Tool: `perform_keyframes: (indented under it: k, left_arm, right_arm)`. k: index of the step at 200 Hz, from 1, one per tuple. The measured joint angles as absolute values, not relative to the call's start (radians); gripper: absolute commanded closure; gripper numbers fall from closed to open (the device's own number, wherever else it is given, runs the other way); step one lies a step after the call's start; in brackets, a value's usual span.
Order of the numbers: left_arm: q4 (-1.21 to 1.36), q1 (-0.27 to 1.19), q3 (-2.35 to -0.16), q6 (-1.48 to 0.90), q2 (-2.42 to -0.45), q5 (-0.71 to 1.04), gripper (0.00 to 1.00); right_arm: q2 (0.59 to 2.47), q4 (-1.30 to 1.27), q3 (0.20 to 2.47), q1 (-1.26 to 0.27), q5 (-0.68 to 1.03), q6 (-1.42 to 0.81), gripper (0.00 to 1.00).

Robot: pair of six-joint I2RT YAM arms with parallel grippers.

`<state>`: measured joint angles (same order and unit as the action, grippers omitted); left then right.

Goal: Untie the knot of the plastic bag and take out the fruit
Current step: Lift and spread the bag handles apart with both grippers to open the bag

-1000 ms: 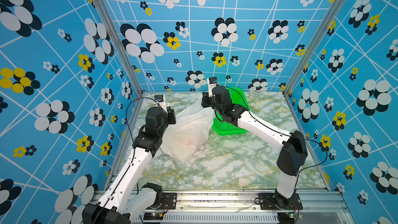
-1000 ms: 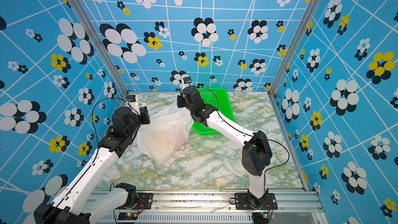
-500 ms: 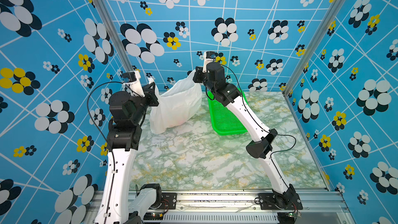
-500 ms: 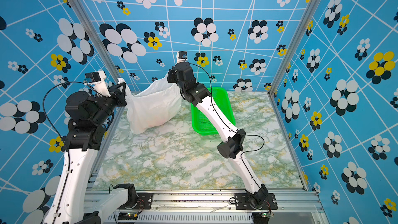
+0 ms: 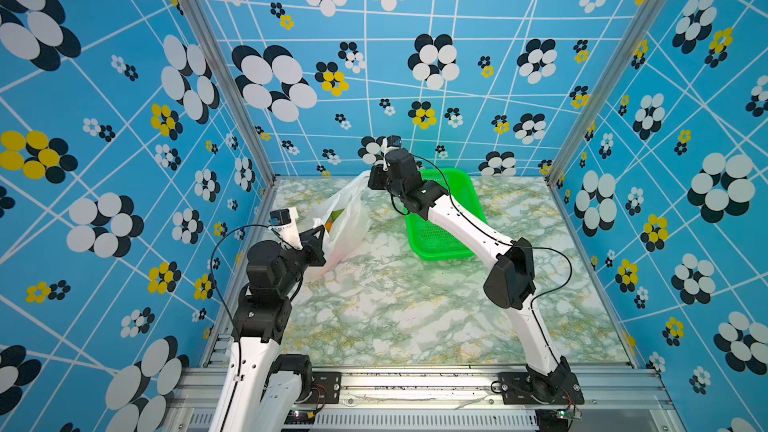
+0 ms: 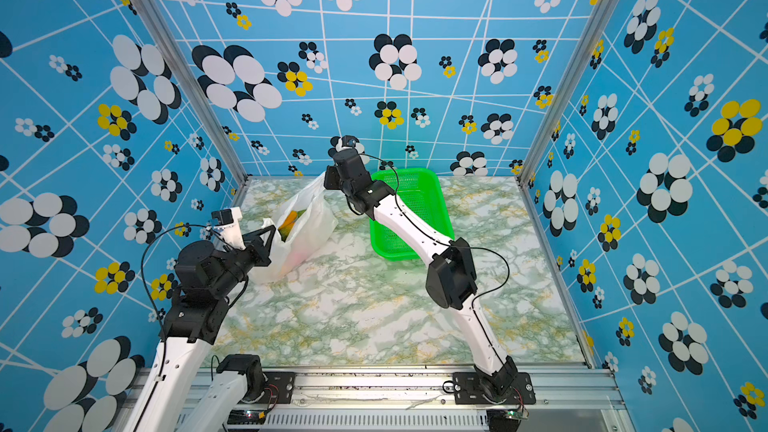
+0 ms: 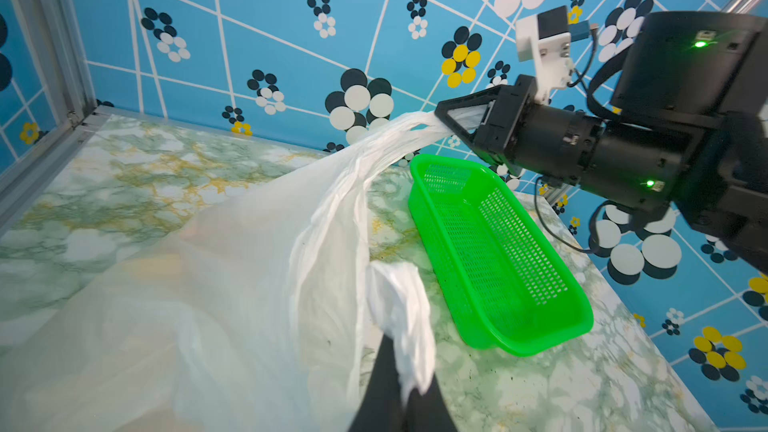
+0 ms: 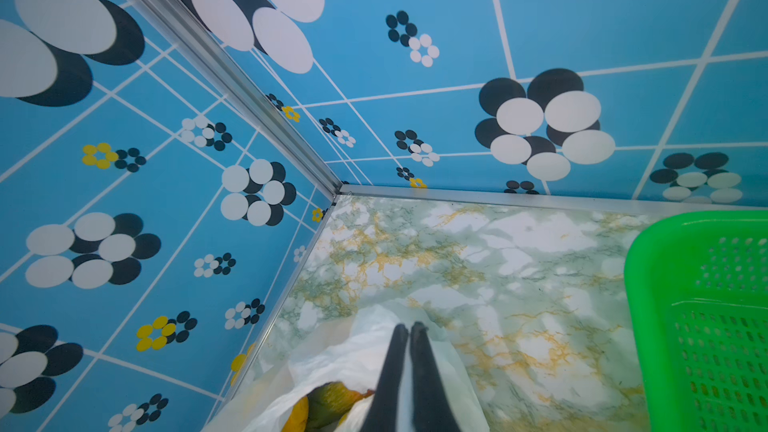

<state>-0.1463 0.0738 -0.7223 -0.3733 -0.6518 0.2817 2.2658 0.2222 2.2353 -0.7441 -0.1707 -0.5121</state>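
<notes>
The plastic bag (image 5: 347,228) lies on the far left part of the marble table (image 5: 415,305), just left of the green basket (image 5: 436,238), its mouth open with yellow and green fruit (image 6: 291,222) inside. The left gripper (image 6: 271,232) is closed tight on the near handle (image 7: 399,305), and the right gripper (image 8: 409,328) on the far handle (image 7: 407,130)

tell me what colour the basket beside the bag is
Bright green. The basket shows clearest in the left wrist view.
</notes>
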Motion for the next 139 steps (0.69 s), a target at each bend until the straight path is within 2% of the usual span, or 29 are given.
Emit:
perform_keyframes:
  k: [12,20,33,40,55,90,115,139]
  left_arm:
    - [-0.173,0.135,-0.738,-0.36,-0.626,0.242,0.93]
    - [-0.192,0.184,-0.755,-0.347,-0.61,0.209,0.82]
    - [-0.22,0.26,-0.79,-0.321,-0.594,0.157,0.48]
    - [-0.228,0.297,-0.809,-0.312,-0.588,0.13,0.33]
    - [-0.245,0.368,-0.848,-0.286,-0.587,0.056,0.19]
    - [-0.34,0.447,-0.947,-0.207,-0.6,-0.152,0.11]
    - [-0.398,0.447,-1.056,-0.168,-0.645,-0.285,0.08]
    - [-0.399,0.447,-1.102,-0.139,-0.671,-0.382,0.04]
  right_arm:
    - [2.228,0.196,2.146,-0.745,-0.177,-0.517,1.0]
    - [2.2,0.173,2.09,-0.746,-0.181,-0.521,0.82]
    - [2.142,0.149,1.999,-0.749,-0.189,-0.532,0.55]
    - [2.107,0.129,1.951,-0.751,-0.192,-0.533,0.41]
    - [2.015,0.083,1.841,-0.756,-0.199,-0.538,0.24]
    - [1.731,-0.084,1.513,-0.776,-0.213,-0.571,0.1]
    - [1.59,-0.197,1.32,-0.807,-0.208,-0.631,0.08]
    - [1.603,-0.257,1.267,-0.867,-0.189,-0.683,0.08]
